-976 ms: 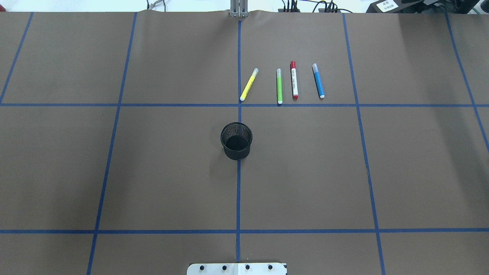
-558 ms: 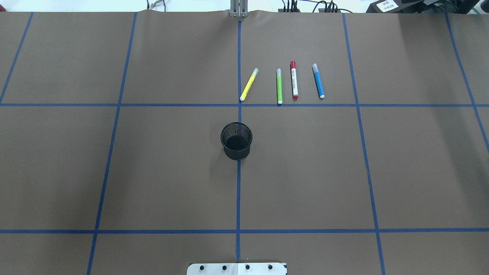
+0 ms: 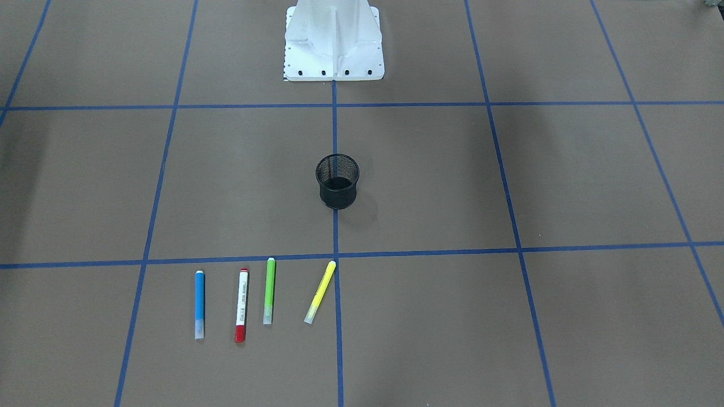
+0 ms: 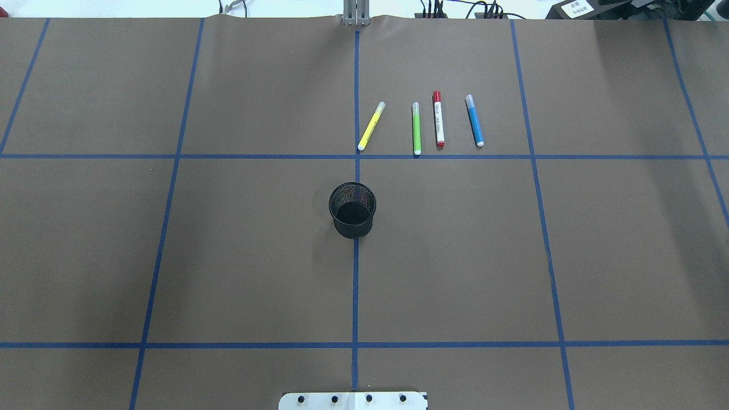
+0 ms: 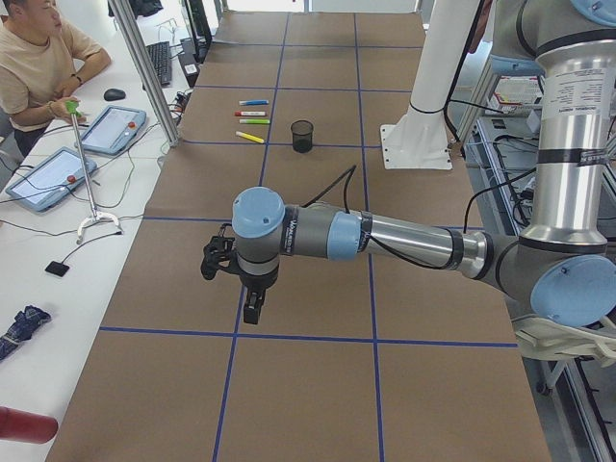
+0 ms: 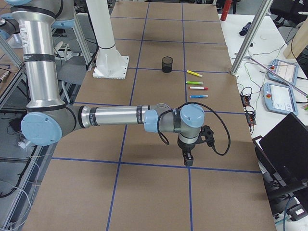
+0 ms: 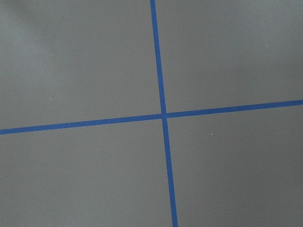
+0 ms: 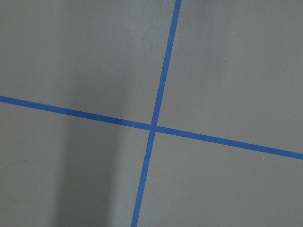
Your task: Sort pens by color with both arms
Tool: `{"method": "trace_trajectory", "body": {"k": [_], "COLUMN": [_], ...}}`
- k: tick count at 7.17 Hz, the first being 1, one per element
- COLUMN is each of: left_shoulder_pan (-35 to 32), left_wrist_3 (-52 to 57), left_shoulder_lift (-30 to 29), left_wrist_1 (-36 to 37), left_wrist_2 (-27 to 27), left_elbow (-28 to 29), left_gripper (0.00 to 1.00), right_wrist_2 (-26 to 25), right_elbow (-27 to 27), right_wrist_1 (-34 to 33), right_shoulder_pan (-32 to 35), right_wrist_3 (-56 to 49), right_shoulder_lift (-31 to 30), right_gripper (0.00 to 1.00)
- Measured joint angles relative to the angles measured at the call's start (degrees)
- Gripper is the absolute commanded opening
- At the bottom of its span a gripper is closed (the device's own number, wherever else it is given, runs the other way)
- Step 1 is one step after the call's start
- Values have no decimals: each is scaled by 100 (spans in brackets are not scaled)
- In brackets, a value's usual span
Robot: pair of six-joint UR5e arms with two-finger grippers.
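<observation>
Four pens [image 4: 438,119] lie side by side right of upper centre, with the mesh cup [image 4: 352,209] below them. The left hand [image 5: 251,310] and right hand [image 6: 186,159] are apart.

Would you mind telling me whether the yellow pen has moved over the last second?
No. In the overhead view the yellow pen lies where it did, its near tip still just up and right of the tape crossing.

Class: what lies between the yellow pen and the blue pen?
Two pens: the lime green pen beside the yellow pen, then the white pen with red ends beside the blue pen, as the overhead view shows.
</observation>
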Motion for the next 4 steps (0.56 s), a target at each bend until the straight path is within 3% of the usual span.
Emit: {"method": "trace_trajectory", "body": {"k": [4], "left_shoulder_pan": [1], "left_wrist_3": [-24], "left_shoulder_lift": [15], "left_wrist_1": [1], "left_wrist_2": [-3], "left_elbow": [-7], "left_gripper": [100], "right_wrist_2": [0], "right_elbow": [12], "right_wrist_1": [45], "right_shoulder_pan": [-3], "right_wrist_3": [3], "right_shoulder_lift": [-38], "right_gripper": [100]}}
